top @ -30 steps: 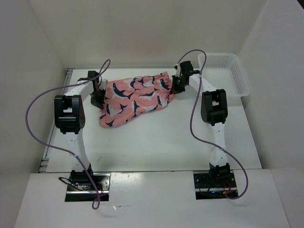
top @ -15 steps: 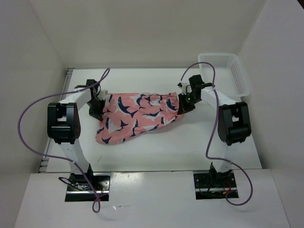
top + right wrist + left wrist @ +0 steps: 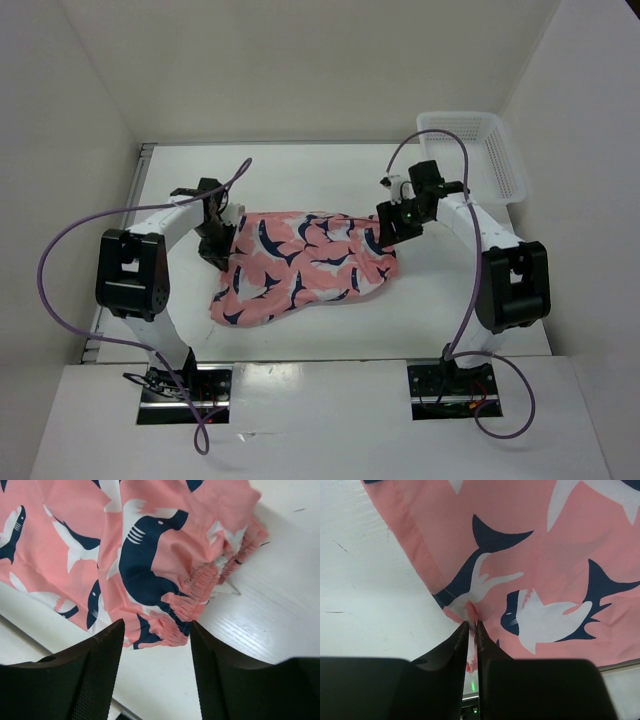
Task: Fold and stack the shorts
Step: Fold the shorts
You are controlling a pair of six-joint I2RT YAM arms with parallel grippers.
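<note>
shorts [image 3: 305, 265] spread mostly flat and wrinkled on the bench [image 3: 330, 330], between the two arms, well apart from the white basket [image 3: 505, 165] at the far right corner. at the cloth's left edge, left claw [image 3: 471, 626] almost pressed together, pinching a small pucker of hem. at the right edge, right claw [image 3: 156, 627] spread wide, straddling the gathered elastic waistband, gripping nothing.
</note>
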